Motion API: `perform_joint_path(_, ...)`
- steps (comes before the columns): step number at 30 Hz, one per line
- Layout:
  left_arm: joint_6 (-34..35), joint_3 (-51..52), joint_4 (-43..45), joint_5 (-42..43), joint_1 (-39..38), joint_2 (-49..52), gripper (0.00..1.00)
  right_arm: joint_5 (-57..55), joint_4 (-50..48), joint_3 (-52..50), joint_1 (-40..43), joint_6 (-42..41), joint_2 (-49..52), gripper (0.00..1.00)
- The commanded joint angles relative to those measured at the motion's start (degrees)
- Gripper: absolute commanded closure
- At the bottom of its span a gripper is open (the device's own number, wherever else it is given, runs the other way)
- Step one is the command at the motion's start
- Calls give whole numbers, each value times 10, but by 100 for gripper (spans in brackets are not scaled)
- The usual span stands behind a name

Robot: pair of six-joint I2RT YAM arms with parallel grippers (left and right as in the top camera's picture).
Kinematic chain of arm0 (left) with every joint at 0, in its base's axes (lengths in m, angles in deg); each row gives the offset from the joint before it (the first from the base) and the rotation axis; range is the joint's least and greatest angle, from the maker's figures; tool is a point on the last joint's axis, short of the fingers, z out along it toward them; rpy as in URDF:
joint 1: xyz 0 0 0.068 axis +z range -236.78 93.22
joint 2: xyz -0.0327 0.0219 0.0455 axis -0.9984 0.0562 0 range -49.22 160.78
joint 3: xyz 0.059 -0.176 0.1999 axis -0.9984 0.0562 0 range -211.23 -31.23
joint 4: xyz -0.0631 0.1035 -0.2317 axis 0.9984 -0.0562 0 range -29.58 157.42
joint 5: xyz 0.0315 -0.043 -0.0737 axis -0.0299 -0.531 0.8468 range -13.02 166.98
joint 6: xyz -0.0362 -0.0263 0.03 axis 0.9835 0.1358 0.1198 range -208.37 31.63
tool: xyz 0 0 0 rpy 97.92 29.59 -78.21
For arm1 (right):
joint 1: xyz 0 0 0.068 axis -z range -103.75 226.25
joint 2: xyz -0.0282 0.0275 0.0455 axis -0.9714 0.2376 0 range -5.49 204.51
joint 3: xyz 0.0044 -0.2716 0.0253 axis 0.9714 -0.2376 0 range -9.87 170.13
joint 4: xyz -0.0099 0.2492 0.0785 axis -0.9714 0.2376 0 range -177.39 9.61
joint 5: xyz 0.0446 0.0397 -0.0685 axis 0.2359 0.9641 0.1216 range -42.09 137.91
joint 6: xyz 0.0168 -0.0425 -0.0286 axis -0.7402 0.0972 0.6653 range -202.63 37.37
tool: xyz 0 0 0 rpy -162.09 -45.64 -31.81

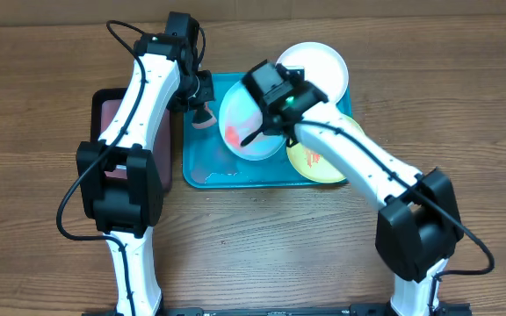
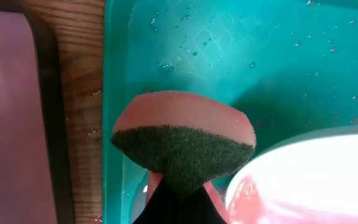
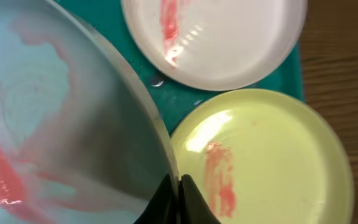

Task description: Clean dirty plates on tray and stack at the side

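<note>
Right pincer (image 3: pixel 178 185) is closed tight on the rim of the pale blue round plastic plate (image 3: pixel 55 112), jaws together with the thin edge between them. The plate is tilted over the middle of the large rectangular teal-blue plastic tray (image 1: pixel 202 167); broad red-orange smears show on its face. Cannot tell whether its lower edge touches the tray floor. Left pincer (image 2: pixel 174 194) is clamped on a pink sponge with a dark green scouring face (image 2: pixel 182 140), green face toward the wrist camera. The sponge sits over the tray's left part, just beside the blue plate's rim and apart from it. White round plastic plate (image 3: pixel 210 40) lies flat at the tray's far right corner, with one red streak. Yellow-green round plastic plate (image 3: pixel 260 155) lies flat at the near right corner, just beside the white one, with a red-orange smear near its centre. Water droplets speckle the tray floor. Smaller black tray with a pinkish inside (image 2: pixel 11 112) sits on the wooden surface (image 2: pixel 82 62) left of the teal tray, partly under the left arm.
</note>
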Motion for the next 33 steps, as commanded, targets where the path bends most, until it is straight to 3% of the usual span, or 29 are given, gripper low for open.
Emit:
perform_joint_path(1, -3, -7, 2, 12, -4, 0, 96, -168, 14, 11, -23, -41, -13, 96)
perform_joint_path(9, -3, -7, 9, 12, -4, 0, 96, -336, 59, 11, -75, -112, -23, 96)
perform_joint_path(22, -3, -7, 13, 12, -4, 0, 96, -575, 64, 11, -148, -113, -36, 96)
perform_joint_path(33, -3, -7, 15, 12, -4, 0, 96, -616, 54, 11, -156, -113, -37, 96)
